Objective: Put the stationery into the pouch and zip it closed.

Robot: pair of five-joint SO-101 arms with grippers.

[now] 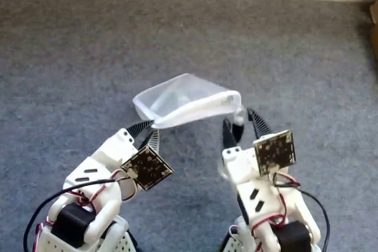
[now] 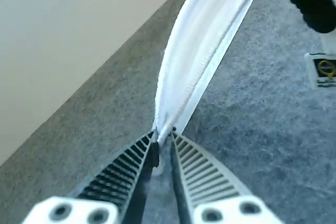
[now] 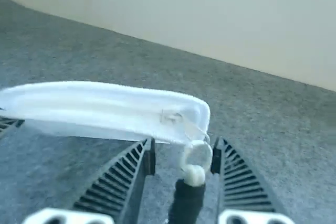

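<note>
Jaws of the left gripper are closed on one end of the pouch, pinching the fabric where the zip line ends. Jaws of the right gripper stand apart and hold nothing, at the opposite end of the pouch. The pouch appears raised off the grey surface. Its long axis runs from one gripper to the other, and the zip track follows the same axis. The slider sits near the right-hand end of the pouch. The pull ring hangs from it directly between the parted right jaws, touching neither as far as can be told. Judgement: the zip looks closed or nearly so, and any travel left to do runs along the long axis, away from the left gripper. The right arm is the nearer to the ring and needs only to close on it, with the left arm providing the counter-hold. Pouch contents cannot be made out.
</note>
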